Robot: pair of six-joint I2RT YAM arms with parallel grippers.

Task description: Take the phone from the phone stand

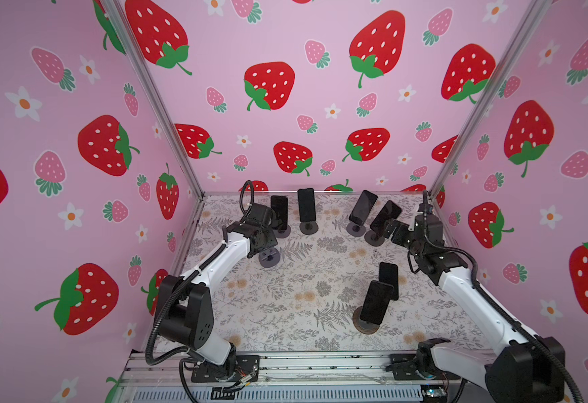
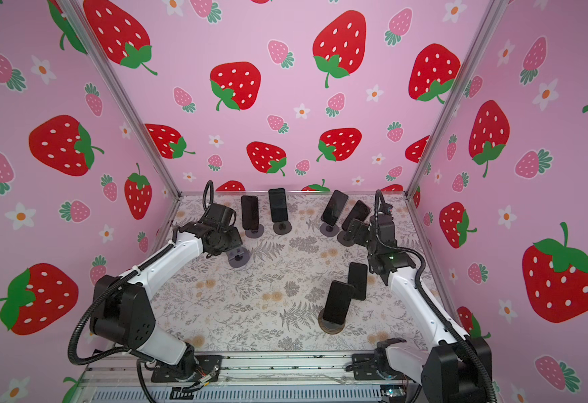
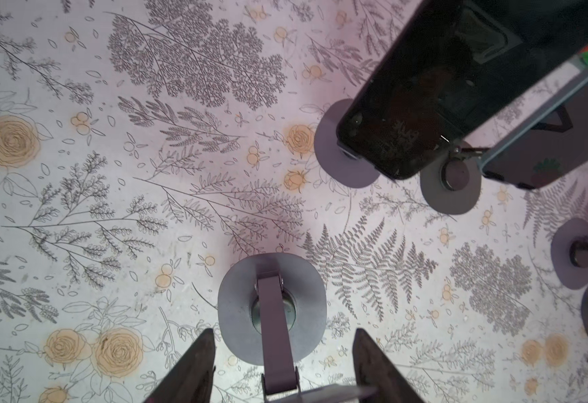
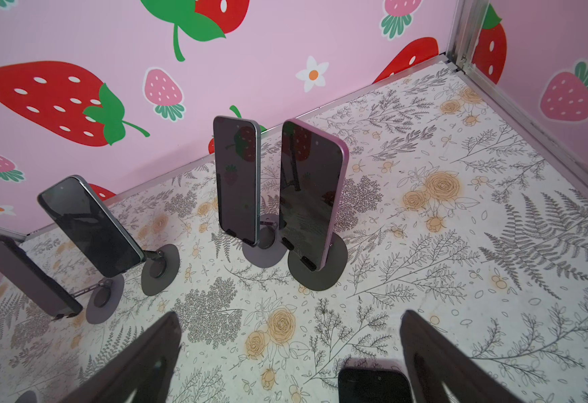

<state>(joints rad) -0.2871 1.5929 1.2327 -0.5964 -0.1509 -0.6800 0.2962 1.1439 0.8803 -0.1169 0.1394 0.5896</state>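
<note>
Left gripper (image 3: 284, 335): partly open above the empty phone stand (image 3: 233, 300), far left on the table (image 1: 278, 314); it carries no phone.
Right gripper (image 4: 291, 315): spread wide with nothing in it, hovering far right and facing the purple-edged phone (image 4: 310, 195).
Task's thing: that phone stands upright on its dark stand (image 4: 334, 272), just right of a grey-edged phone (image 4: 236, 181).
Risk, neighbours: the two phones stand almost side by side, so a spread finger could knock the grey-edged one or tip its stand.
Risk, stand: nothing braces the dark stand, so a pull could drag or topple it along with the phone.
Risk, left arm: coming down lower could knock the empty stand over.
Phones: six. Five are on stands, and one loose phone (image 1: 389, 275) lies flat on the table, near right.
Stands: six. Five are loaded and one is empty.
Grippers: two.
</note>
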